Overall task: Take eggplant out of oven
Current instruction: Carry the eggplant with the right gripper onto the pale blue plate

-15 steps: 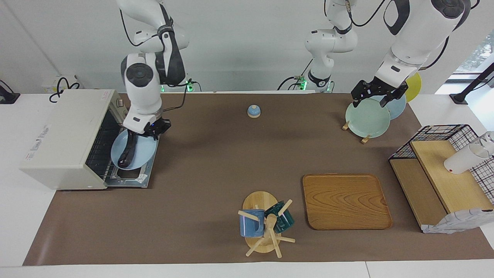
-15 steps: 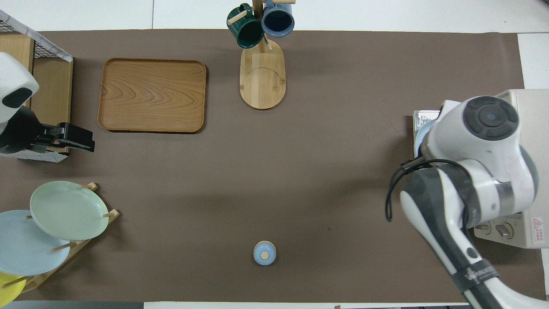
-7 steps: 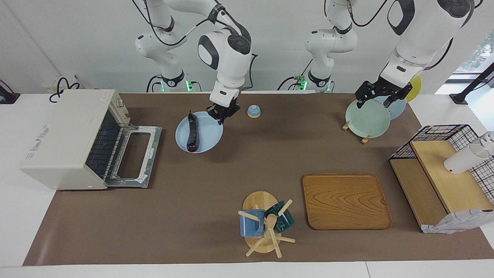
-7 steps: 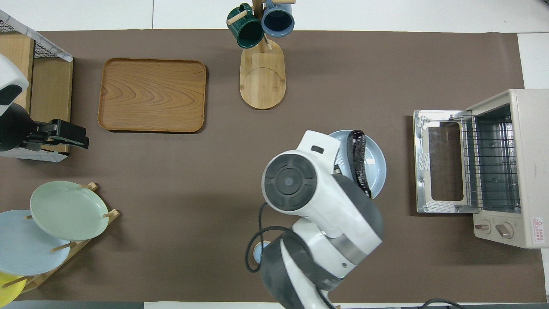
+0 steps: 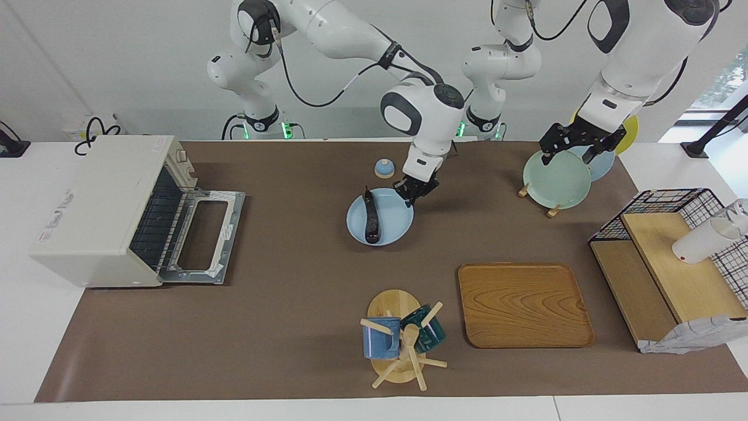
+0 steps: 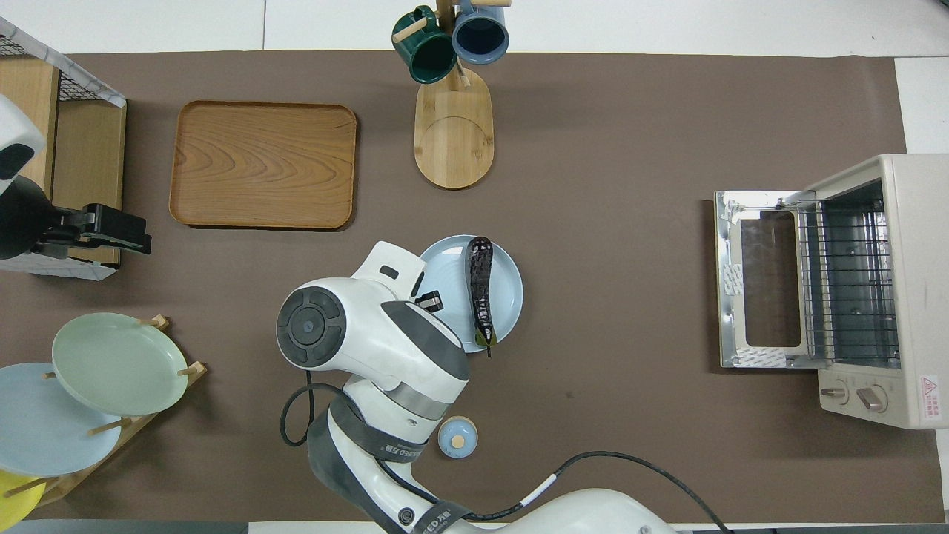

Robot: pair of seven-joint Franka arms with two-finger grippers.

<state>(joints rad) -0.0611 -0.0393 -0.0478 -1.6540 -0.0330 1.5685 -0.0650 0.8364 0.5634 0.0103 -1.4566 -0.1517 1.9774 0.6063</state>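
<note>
The right gripper (image 5: 414, 197) is closed on the rim of a light blue plate (image 5: 392, 225), at the edge of the plate toward the left arm's end of the table. The eggplant (image 5: 370, 219) is seen lying on that plate, lengthwise, well out of the oven (image 5: 99, 210), beside the gripper and toward the oven's end. Whether the plate rests on the brown mat (image 5: 292, 304) or is held just above it cannot be told.

The oven is found well apart from the right gripper, at the right arm's end of the table, with its glass door (image 5: 204, 237) dropped open and its wire rack (image 6: 849, 289) bare. The stretch of mat between plate and oven door is taken up by nothing.

A small blue bell (image 5: 384, 168) is placed near the right gripper, nearer to the robots than the plate and not touching it. Farther from the robots than the plate, a wooden mug tree (image 5: 400, 351) with a blue mug (image 5: 381, 338) and a dark green mug (image 5: 426, 328) is set, and beside it, toward the left arm's end, a wooden tray (image 5: 523, 304).

The left gripper (image 5: 575, 146) is held with its fingers spread wide and nothing between them, beside a pale green plate (image 5: 555, 178) standing in a wooden plate rack. That arm is waiting. A wire-and-wood shelf (image 5: 672, 263) with a white cup (image 5: 701, 240) on it is seen at the left arm's end of the table.
</note>
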